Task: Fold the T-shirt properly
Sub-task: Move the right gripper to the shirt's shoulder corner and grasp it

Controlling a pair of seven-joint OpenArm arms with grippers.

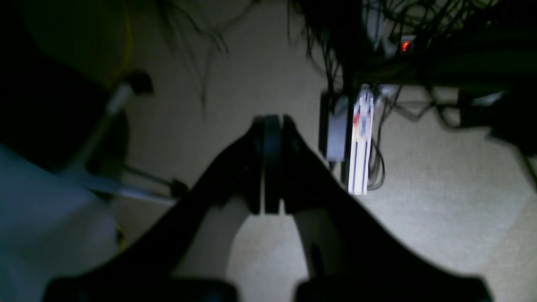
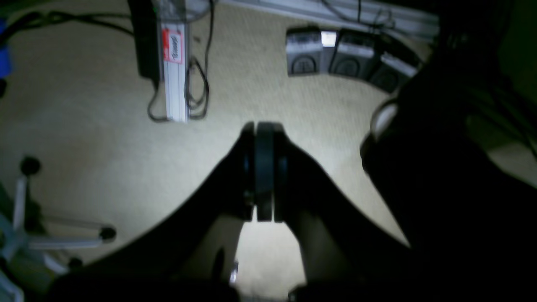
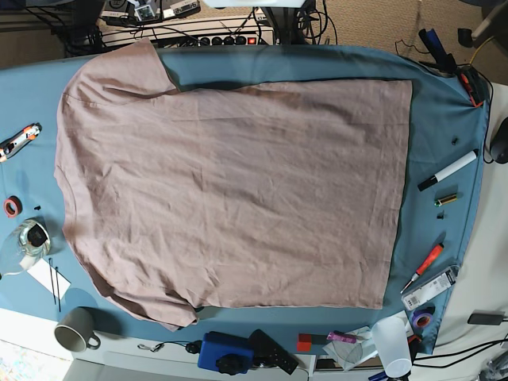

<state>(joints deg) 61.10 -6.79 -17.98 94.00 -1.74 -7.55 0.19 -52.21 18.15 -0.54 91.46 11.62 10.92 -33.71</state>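
Wrinkled dusty-pink cotton T-shirt [image 3: 230,198] is spread flat, centre frame, on blue cloth [image 3: 440,119]; hem w/ margin at right. Left gripper [image 1: 272,163] & right gripper [image 2: 263,172] are seen pressed together, empty.

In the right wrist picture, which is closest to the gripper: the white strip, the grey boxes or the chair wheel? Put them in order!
From the right gripper, which is shut:
1. White strip, upper left, and grey boxes, upper right: too close to call.
2. Chair wheel, lower left: clearly farthest.
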